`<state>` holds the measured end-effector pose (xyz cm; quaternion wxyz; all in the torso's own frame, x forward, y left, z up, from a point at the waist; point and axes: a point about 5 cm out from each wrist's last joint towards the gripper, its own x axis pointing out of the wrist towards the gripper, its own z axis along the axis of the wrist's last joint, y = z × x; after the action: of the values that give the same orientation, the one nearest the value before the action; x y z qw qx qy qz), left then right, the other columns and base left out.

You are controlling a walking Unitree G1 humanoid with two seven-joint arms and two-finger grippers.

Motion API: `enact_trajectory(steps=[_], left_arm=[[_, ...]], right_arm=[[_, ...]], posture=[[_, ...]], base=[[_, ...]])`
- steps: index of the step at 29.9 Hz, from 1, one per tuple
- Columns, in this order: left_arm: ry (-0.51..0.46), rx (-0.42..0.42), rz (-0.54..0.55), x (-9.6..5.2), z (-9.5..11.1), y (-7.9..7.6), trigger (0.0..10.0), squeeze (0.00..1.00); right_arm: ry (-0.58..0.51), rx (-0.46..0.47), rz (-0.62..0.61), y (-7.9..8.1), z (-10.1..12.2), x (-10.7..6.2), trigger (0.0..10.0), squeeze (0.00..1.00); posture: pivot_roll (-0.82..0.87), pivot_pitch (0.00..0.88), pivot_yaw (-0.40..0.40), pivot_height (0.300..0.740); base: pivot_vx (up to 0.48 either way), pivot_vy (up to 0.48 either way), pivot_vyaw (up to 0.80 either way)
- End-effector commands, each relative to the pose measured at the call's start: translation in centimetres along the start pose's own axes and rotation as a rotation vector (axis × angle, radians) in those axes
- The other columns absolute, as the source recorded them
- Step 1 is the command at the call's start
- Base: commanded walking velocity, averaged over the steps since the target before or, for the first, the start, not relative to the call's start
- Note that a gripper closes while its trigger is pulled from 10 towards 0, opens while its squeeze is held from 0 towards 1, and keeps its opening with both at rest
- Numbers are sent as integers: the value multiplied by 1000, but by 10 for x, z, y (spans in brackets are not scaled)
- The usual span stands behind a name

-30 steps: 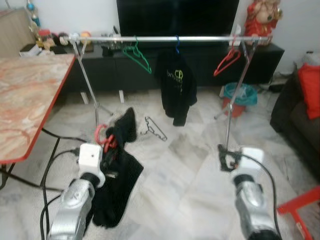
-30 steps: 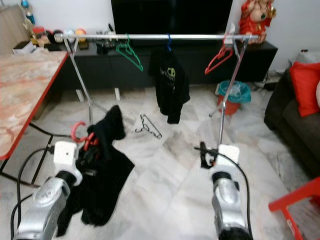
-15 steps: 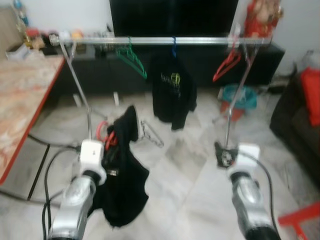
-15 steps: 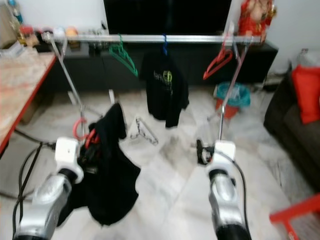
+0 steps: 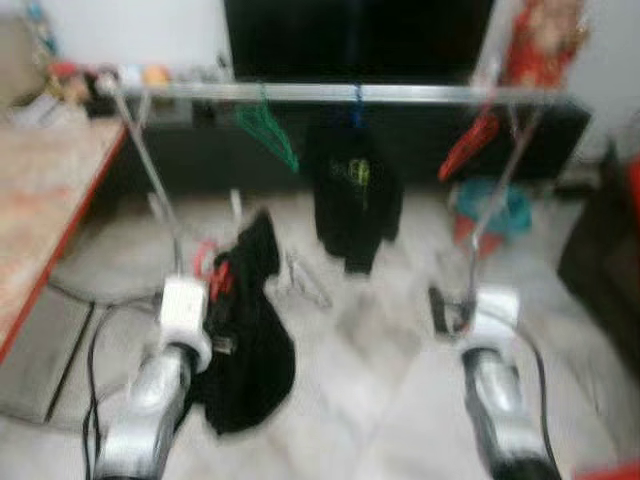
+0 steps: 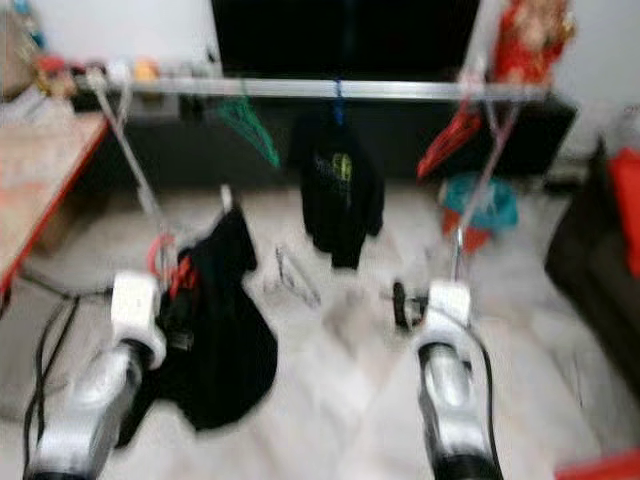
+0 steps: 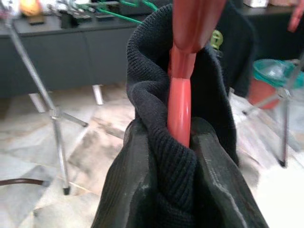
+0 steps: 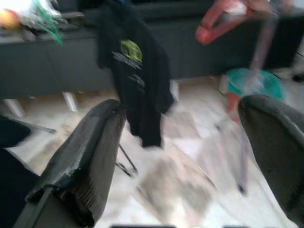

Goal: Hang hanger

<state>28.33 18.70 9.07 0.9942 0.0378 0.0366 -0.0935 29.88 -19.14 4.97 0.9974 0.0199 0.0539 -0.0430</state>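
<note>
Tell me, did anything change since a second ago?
Not much. The whole picture shifted and blurred, so the camera moved, probably because the robot is walking. The left gripper still clamps the red hanger with the black sweater hanging from it. The right gripper stays open and empty. On the rail, the green hanger, black shirt and other red hanger hang as before.
</note>
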Motion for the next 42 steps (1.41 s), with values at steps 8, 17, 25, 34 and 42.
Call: enact_trajectory(steps=[8,17,25,34,42], left_arm=[[-6,34,54,-2,2,19,10000,0],[-8,34,64,-3,2,22,10000,0],[-10,32,53,2,3,17,10000,0],[-5,33,66,1,1,19,10000,0],[5,43,87,0,-2,19,10000,0]], right_arm=[[151,-64,34,-4,-26,-4,10000,0],[300,-76,3,-16,-58,-21,10000,0],[266,-63,20,-9,-52,-14,10000,0],[237,-51,42,-5,-48,-11,10000,0],[228,-46,44,-4,-47,-10,10000,0]], posture=[[-34,0,-8,736],[-22,0,-11,736],[-30,0,-5,736],[-30,0,-8,736],[-34,0,-8,736]], base=[[427,0,0],[480,0,0],[480,0,0],[480,0,0],[88,0,0]])
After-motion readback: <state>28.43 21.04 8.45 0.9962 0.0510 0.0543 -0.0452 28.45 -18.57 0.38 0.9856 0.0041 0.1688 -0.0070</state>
